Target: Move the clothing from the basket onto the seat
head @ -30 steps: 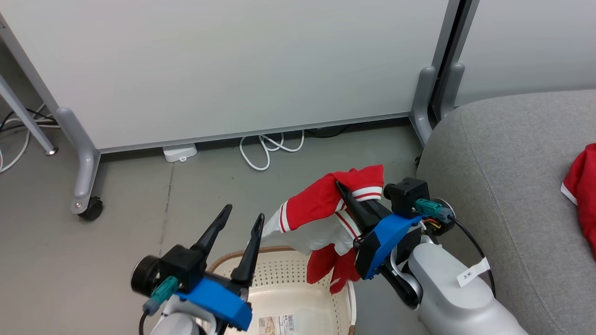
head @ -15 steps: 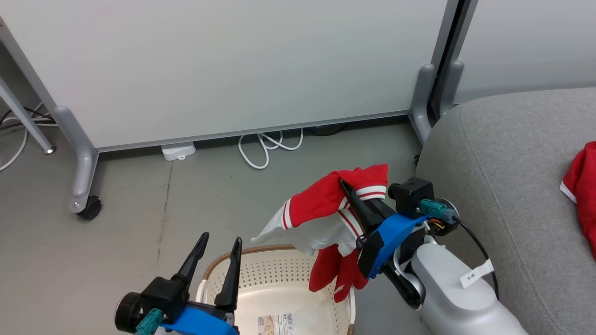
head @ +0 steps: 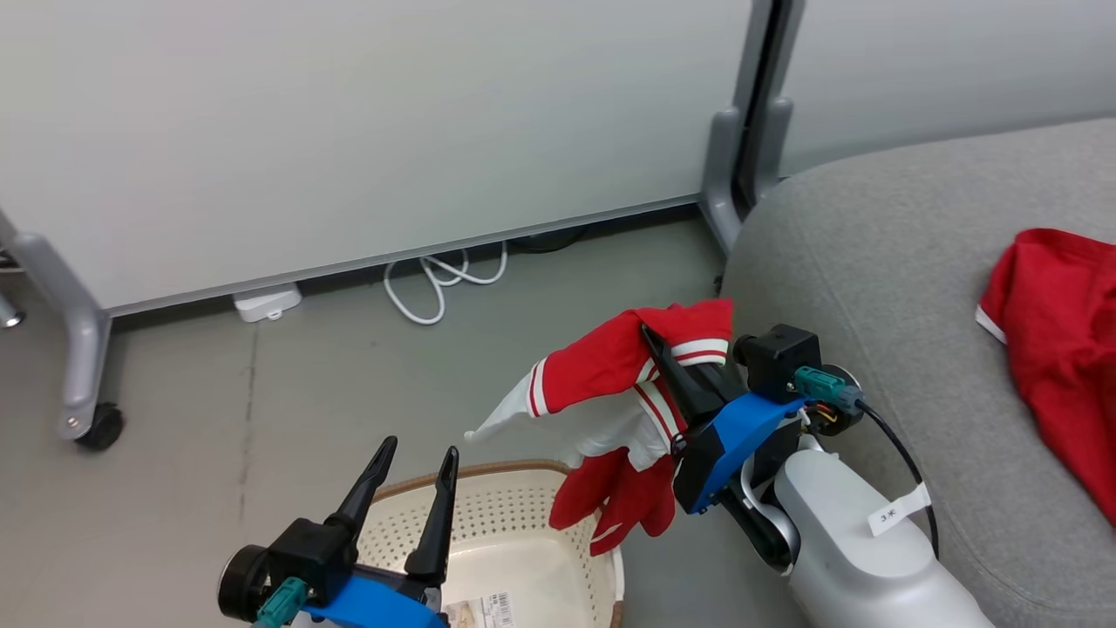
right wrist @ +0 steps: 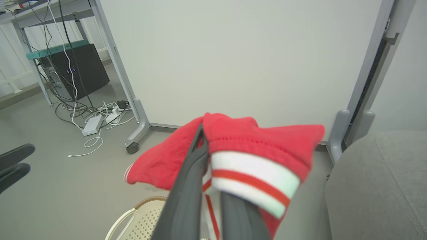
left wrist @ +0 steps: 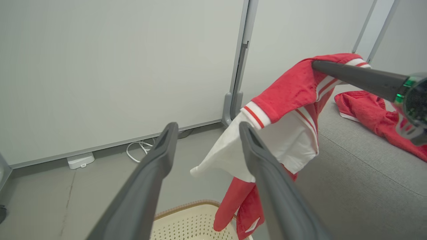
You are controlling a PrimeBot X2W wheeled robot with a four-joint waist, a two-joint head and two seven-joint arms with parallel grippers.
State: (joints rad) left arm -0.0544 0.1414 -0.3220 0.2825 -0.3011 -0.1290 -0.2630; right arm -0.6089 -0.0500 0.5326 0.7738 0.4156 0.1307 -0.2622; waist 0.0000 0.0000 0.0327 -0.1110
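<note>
My right gripper (head: 652, 338) is shut on a red garment with white stripes (head: 602, 359), which hangs in the air above the right rim of the cream basket (head: 510, 523), close to the grey seat (head: 872, 262). Its tail dangles towards the basket's edge. A second red garment (head: 1055, 331) lies on the seat at the right. My left gripper (head: 418, 451) is open over the basket's left side, holding nothing. In the left wrist view the hanging garment is mostly to the right of the open fingers (left wrist: 156, 166). In the right wrist view the fingers (right wrist: 186, 193) pinch the red fabric (right wrist: 253, 140).
A pale grey partition panel (head: 366, 131) on wheeled legs (head: 87, 419) stands behind the floor. A white cable (head: 436, 279) and an adapter (head: 266, 303) lie at its foot. A desk with a black box (right wrist: 80, 70) and tangled cables stands beyond the panel.
The camera has turned toward the seat, so more of the sofa and its garment shows. My left gripper dropped lower, still open. The right gripper keeps hold of the garment.
</note>
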